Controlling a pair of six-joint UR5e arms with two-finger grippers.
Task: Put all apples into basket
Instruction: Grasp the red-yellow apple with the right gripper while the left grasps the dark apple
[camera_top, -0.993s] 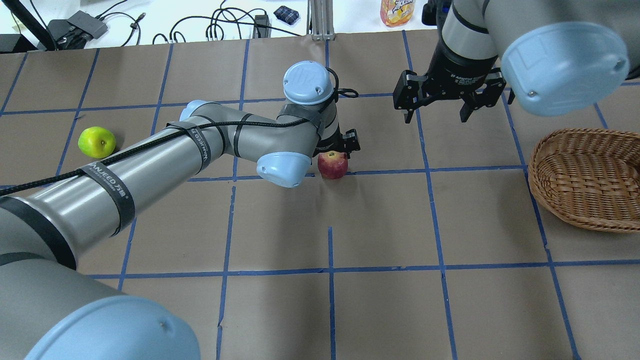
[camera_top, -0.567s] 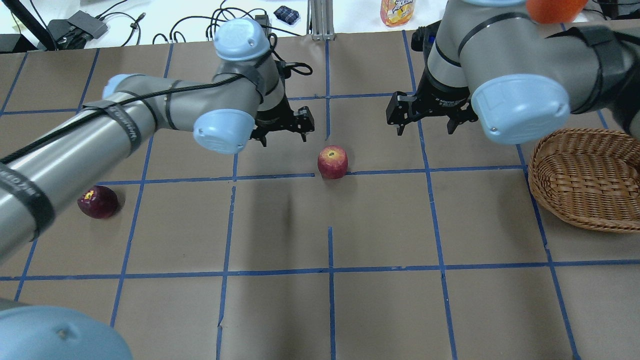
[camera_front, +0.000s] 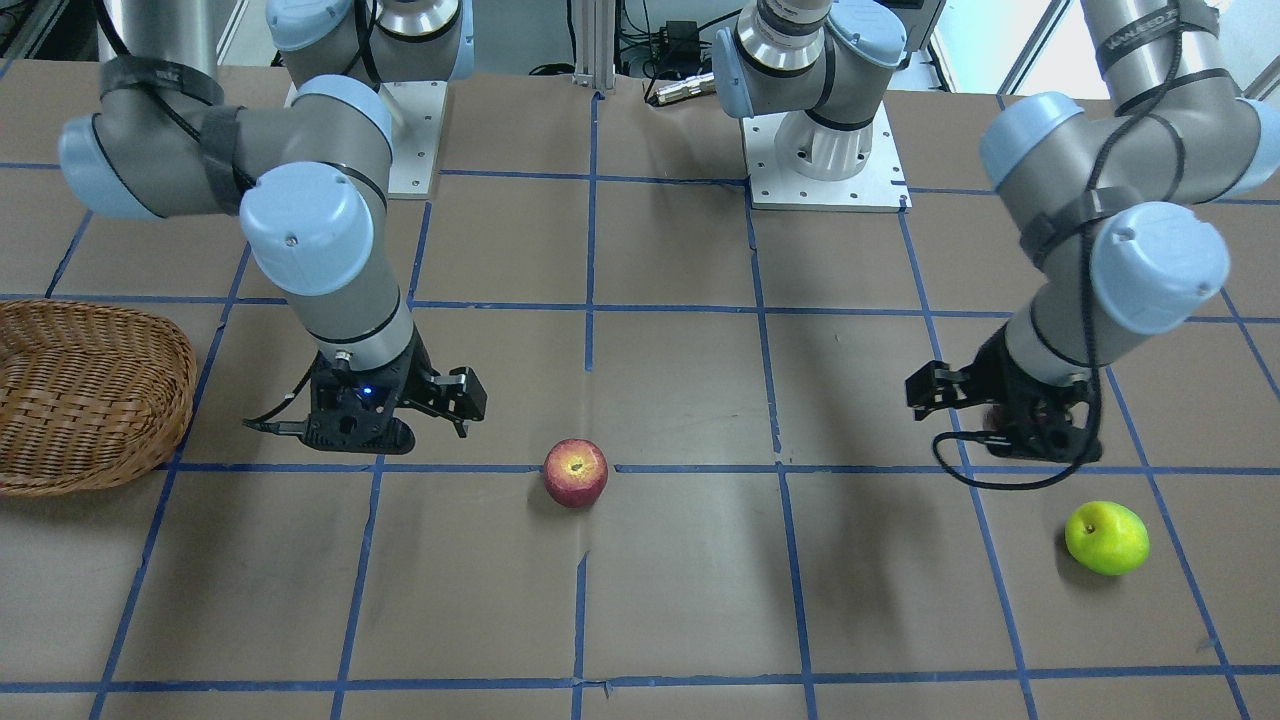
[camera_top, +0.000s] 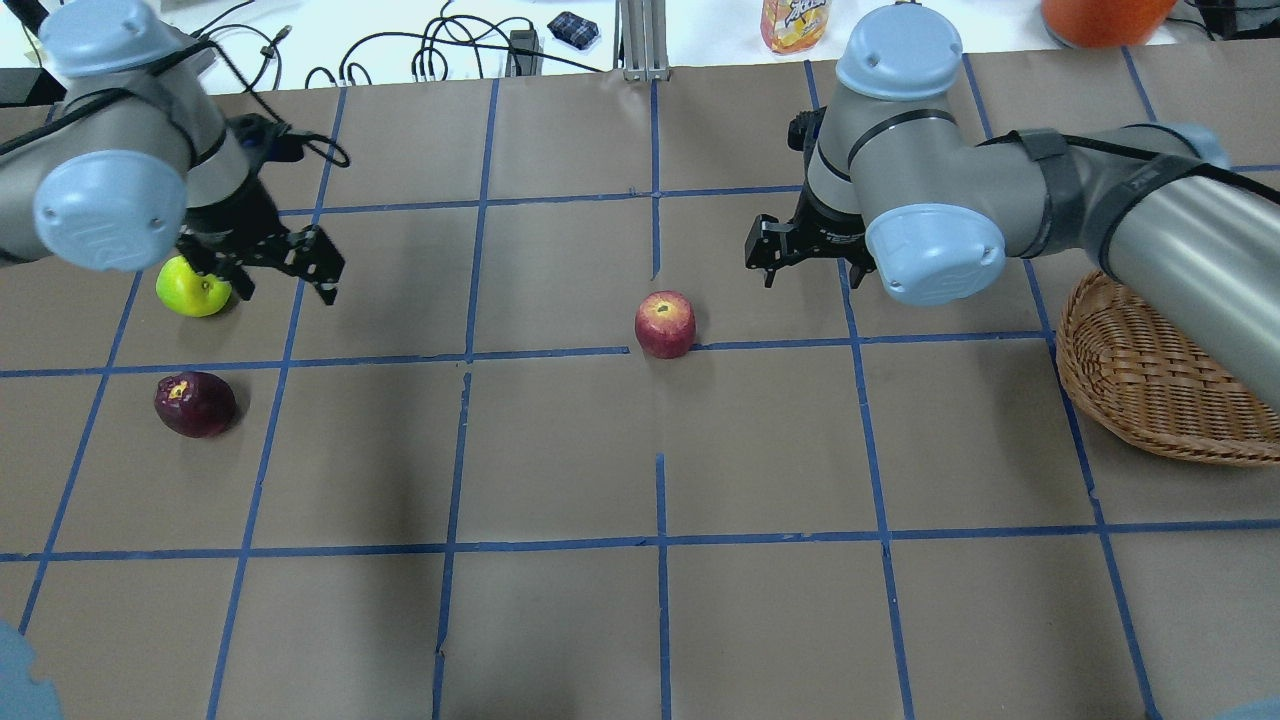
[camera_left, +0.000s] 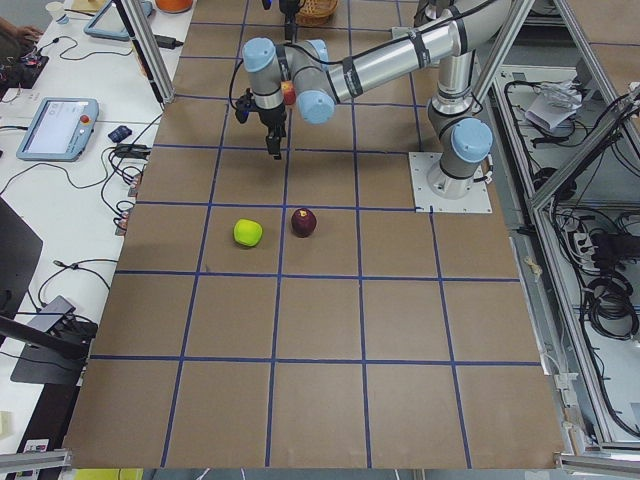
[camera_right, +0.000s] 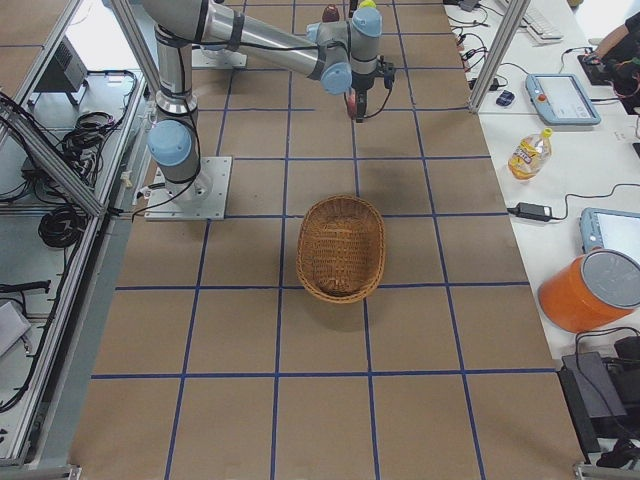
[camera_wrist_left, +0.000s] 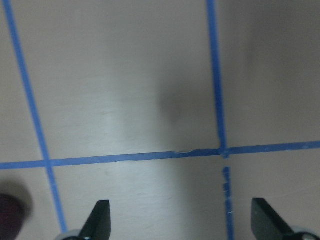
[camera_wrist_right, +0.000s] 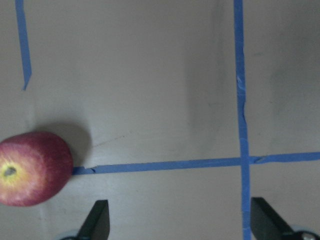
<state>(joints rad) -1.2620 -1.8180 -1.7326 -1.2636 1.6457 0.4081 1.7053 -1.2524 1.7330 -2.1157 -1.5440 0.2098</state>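
Done: 0 of 3, basket (camera_top: 1130, 380) empty | Left: red apple (camera_top: 665, 324) nearest basket; green apple (camera_top: 190, 288), maroon apple (camera_top: 195, 403) farthest | left gripper (camera_wrist_left: 180, 220), right gripper (camera_wrist_right: 182, 220): fingers apart, holding nothing

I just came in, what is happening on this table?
The job is to put apples into the basket, which is empty. The red apple, green apple and maroon apple all lie on the table. The right gripper hangs open near the red apple, the left gripper near the other two. Neither holds anything.
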